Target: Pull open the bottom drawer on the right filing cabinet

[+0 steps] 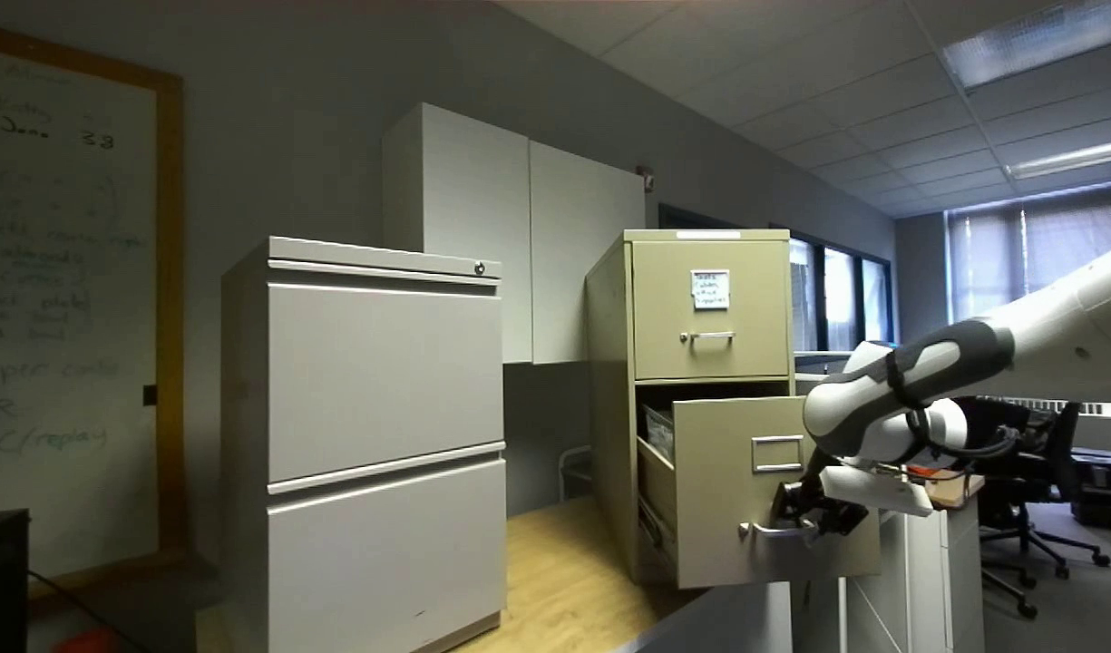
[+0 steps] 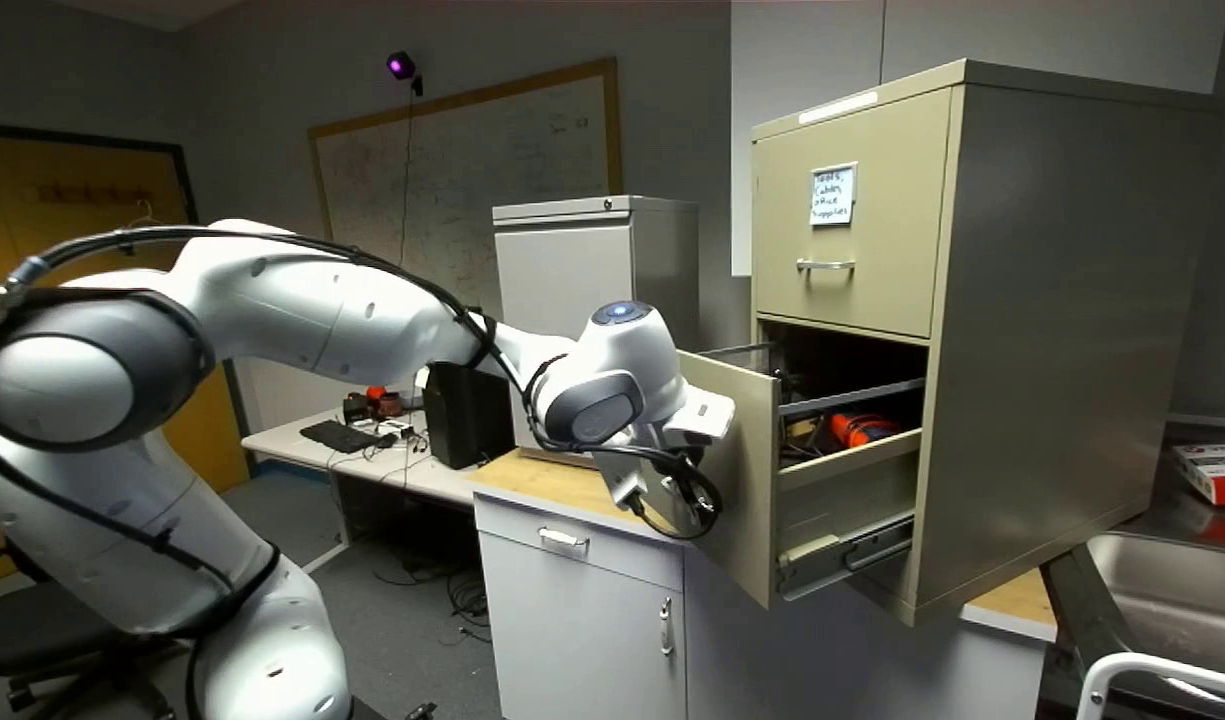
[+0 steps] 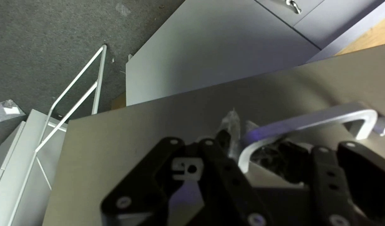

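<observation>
The bottom drawer (image 1: 714, 490) of the tan filing cabinet (image 1: 609, 390) stands partly pulled out in both exterior views. An exterior view shows its front edge-on with the cabinet's side (image 2: 1052, 350). The top drawer with its white paper sheet (image 1: 710, 289) is shut. My gripper (image 1: 804, 521) is at the right end of the silver pull handle (image 1: 773, 531). In the wrist view the fingertips (image 3: 244, 138) sit on both sides of one end of the handle (image 3: 308, 124), close together, and appear shut on it. In an exterior view the wrist hides the handle.
A pale grey two-drawer cabinet (image 1: 383, 381) stands on the wooden counter (image 1: 555, 571) beside the tan one. Red-orange items (image 2: 862, 428) lie inside the open drawer. A sink (image 2: 1102, 545) is beyond the cabinet. A white tube frame (image 3: 76, 75) stands below the drawer.
</observation>
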You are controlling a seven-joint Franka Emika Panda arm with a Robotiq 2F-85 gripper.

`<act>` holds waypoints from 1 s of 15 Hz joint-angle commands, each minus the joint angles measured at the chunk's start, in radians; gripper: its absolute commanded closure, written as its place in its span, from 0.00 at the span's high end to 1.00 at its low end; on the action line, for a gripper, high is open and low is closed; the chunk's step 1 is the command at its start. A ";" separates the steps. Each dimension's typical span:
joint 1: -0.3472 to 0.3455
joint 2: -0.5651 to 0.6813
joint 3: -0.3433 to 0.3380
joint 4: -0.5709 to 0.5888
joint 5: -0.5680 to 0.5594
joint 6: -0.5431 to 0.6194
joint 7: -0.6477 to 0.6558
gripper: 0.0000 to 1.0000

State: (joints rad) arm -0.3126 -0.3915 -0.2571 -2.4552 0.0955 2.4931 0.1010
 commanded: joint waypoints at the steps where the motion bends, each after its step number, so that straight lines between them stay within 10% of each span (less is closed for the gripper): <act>1: -0.012 -0.128 -0.003 -0.194 -0.053 -0.007 -0.068 0.04; 5: -0.028 -0.211 -0.003 -0.239 -0.065 -0.047 -0.064 0.04; 6: -0.030 -0.224 -0.004 -0.243 -0.066 -0.060 -0.062 0.39; 15: -0.097 -0.268 0.030 -0.272 -0.137 -0.030 -0.003 0.99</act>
State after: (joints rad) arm -0.3755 -0.6427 -0.2522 -2.6876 0.0015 2.4496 0.0923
